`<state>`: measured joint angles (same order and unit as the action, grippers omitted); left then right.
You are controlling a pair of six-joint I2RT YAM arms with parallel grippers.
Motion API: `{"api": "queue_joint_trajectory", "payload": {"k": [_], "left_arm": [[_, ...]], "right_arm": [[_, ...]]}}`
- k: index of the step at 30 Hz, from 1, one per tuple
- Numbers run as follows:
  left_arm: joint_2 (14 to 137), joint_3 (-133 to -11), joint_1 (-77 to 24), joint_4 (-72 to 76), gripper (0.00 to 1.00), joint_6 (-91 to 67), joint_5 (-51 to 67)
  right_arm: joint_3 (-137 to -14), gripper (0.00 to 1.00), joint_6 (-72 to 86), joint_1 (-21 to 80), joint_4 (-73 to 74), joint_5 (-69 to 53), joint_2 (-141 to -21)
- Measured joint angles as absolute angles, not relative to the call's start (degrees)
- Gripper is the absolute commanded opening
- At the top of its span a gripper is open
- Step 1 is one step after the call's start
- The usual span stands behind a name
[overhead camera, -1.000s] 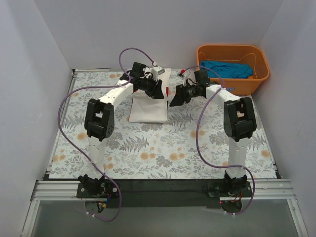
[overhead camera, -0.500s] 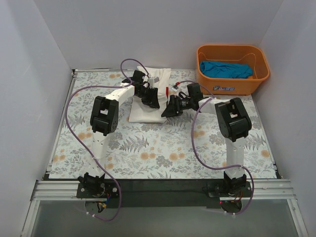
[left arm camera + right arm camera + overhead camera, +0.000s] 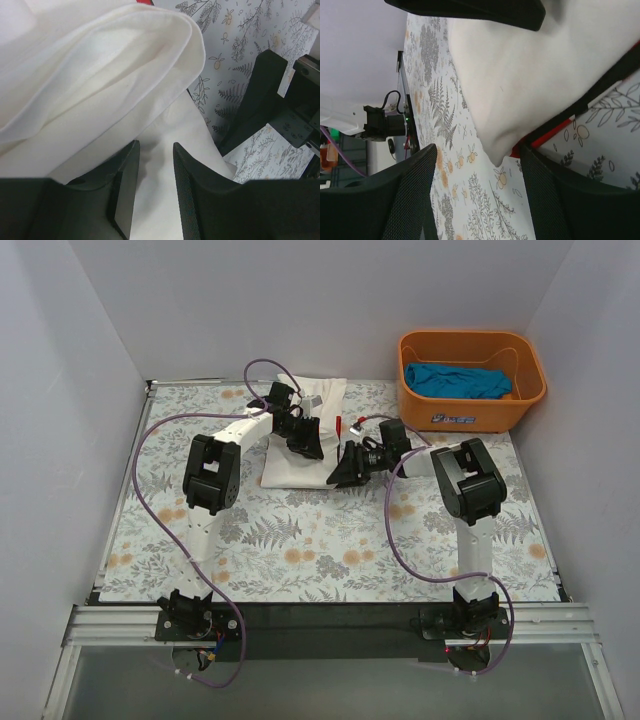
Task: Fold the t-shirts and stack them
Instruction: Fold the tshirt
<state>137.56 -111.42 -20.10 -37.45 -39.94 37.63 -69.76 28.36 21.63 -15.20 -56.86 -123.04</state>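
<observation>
T-shirt, white, perhaps in left jaws

white t-shirt, orange basket, floral table

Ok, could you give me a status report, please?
Left pincer narrow on white t-shirt, grip unclear. Right pincer open at its corner. Teal t-shirt in basket.

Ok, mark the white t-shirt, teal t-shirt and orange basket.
white t-shirt (image 3: 290, 470), top external view, lower folded panel.
teal t-shirt (image 3: 455, 380), top external view, middle of bundle.
orange basket (image 3: 500, 412), top external view, front wall.
</observation>
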Motion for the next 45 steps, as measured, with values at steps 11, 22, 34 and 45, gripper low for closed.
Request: {"api": "queue_joint_trajectory", "payload": {"k": [11,22,34,45], "left_arm": [[137.56,-111.39,-20.1,-37.36,0.32,-40.1,37.52],[137.56,-111.37,-20.1,-37.32,0.32,-40.12,37.45],[137.34,-110.19,-20.1,-36.64,0.33,-41.43,37.54],[135.72,-107.63,-20.16,-34.06,0.4,-43.44,38.76]], "right_arm": [[-64.38,0.72,35.81,21.12,-20.56,-53.93,-119.09],[-65.91,0.68,40.77,22.28,-25.56,-53.89,-121.4],[-57.95,0.2,41.74,22.96,-28.64,-53.6,-119.11],[-58.28,0.01,30.55,20.51,-12.69,-50.76,-112.84]]}}
